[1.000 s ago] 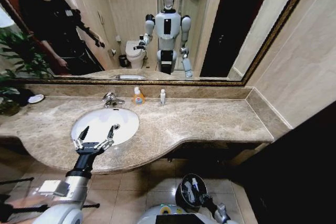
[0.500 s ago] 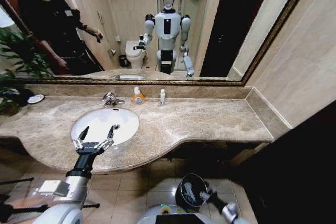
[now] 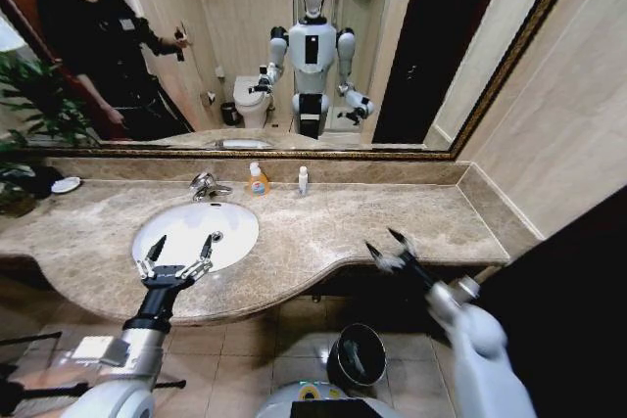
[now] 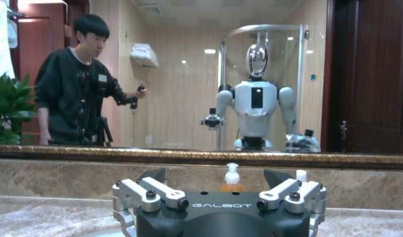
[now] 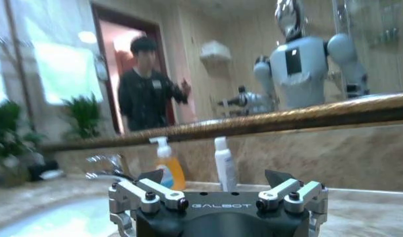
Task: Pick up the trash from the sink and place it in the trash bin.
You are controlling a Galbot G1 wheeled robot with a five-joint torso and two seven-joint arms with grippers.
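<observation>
A bathroom with beige tiled walls and a wide gilt-framed mirror (image 3: pixel 294 56) stands behind the beige marble surface (image 3: pixel 392 227), which carries the white oval porcelain sink (image 3: pixel 196 232) with its chrome faucet (image 3: pixel 206 184) at the back rim. The sink's long axis runs across the surface, left to right. An orange soap bottle with a white pump (image 3: pixel 258 180) and a slim white upright bottle (image 3: pixel 304 179) stand against the back ledge, just right of the faucet.

The left tool (image 3: pixel 176 254) hovers over the sink's front rim, its fingers spread wide and holding nothing. The right tool (image 3: pixel 389 248) is raised over the front edge of the surface, well right of the sink, fingers parted and likewise empty. "GALBOT" is printed in white on the black body of each tool, readable in both wrist views.

The small round black trash bin with a shiny dark liner (image 3: pixel 357 354) stands on the tiled floor below the surface's edge; a slim white piece of trash (image 3: pixel 355 360) lies inside it, pointing roughly front to back.
</observation>
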